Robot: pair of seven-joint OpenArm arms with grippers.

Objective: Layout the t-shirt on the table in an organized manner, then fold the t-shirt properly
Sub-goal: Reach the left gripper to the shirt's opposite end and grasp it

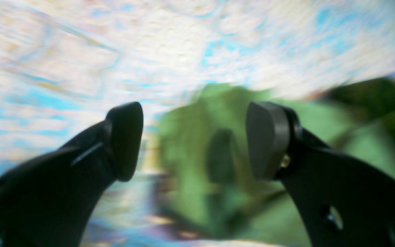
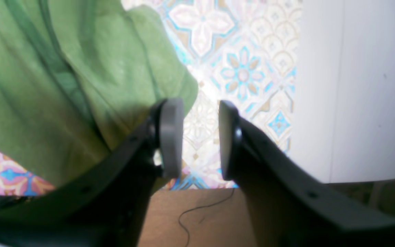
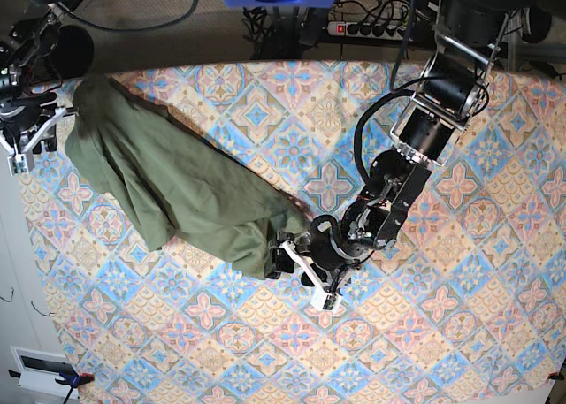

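Currently the t-shirt [image 3: 181, 187] lies bunched diagonally across the tabletop [image 3: 442, 333], not yet spread. Left pincer [image 3: 305, 270] gapes wide beside its lower end; right pincer [image 3: 31, 139] stands part-open, empty, at the upper corner, apparently to stretch it out.

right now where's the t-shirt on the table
In the base view the t-shirt lies bunched diagonally across the table's upper left, between the right claw and the left claw.

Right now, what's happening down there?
Left gripper open, empty. Right gripper open, empty. T-shirt bunched on table. Nothing in the way.
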